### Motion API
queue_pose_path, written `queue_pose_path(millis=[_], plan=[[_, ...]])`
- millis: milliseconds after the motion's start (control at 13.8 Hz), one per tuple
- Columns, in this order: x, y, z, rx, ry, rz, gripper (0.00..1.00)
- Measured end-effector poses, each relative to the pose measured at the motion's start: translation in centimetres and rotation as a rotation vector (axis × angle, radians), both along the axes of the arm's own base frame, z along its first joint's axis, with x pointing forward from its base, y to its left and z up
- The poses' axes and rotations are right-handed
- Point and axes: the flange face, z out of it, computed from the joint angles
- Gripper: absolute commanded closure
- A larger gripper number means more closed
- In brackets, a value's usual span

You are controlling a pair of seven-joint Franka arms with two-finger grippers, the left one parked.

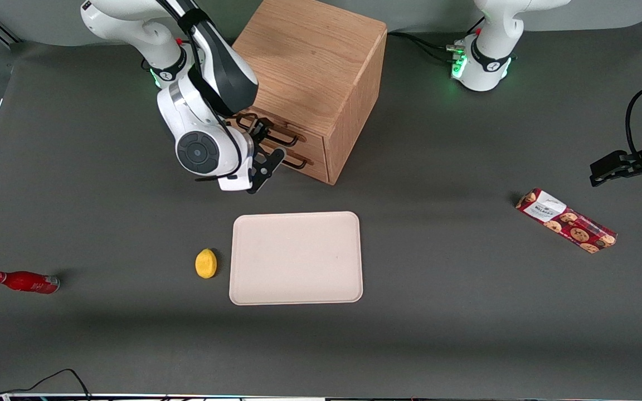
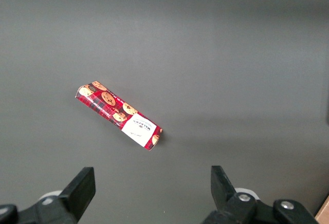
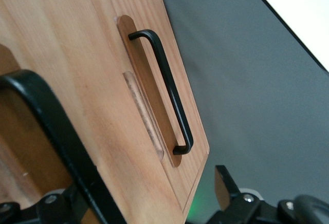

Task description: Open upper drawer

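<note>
**Tray nearest, hand at the upper handle**

Closest to the front camera lies a cream tray (image 1: 296,259), flat on the dark bench (image 1: 438,312). A yellow lemon (image 1: 205,263) sits just beside it, apart from its rim. Toward the working arm's end of the bench a red bottle (image 1: 23,282) lies on its side. Toward the parked arm's end lies a red cookie packet (image 1: 566,220) (image 2: 118,115).

Farther from the camera than the tray stands the wooden cabinet (image 1: 310,61), its front turned at an angle toward the working arm's end. The upper drawer (image 1: 305,135) is the topmost of its two drawers. Its front looks flush with the bottom drawer (image 1: 315,167) (image 3: 154,39) below it, so it appears closed.

The right arm's hand (image 1: 257,131) (image 3: 139,188) is right in front of the cabinet, level with the upper drawer. Its fingers are spread wide. In the right wrist view the upper drawer's black bar handle (image 3: 56,131) runs through the gap between them, with no finger visibly pressed on it. The bottom drawer's matching handle (image 3: 169,90) is free.
</note>
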Motion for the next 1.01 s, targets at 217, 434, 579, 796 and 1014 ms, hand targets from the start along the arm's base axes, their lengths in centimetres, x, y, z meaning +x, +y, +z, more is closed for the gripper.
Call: queue_pose_path(millis=[217,434,579,796,1014], plan=[[-0.1,0.0,-0.4,0.0,0.008,0.0,0.0],[-0.1,0.0,-0.9,-0.003,0.014,0.001,0.0],[-0.1,-0.1,-0.9,-0.003,0.013,0.001,0.0],[0.2,-0.3,-0.9,0.003,0.007,0.001,0.0],[1.2,-1.4,-0.9,0.016,-0.005,-0.012,0.0]])
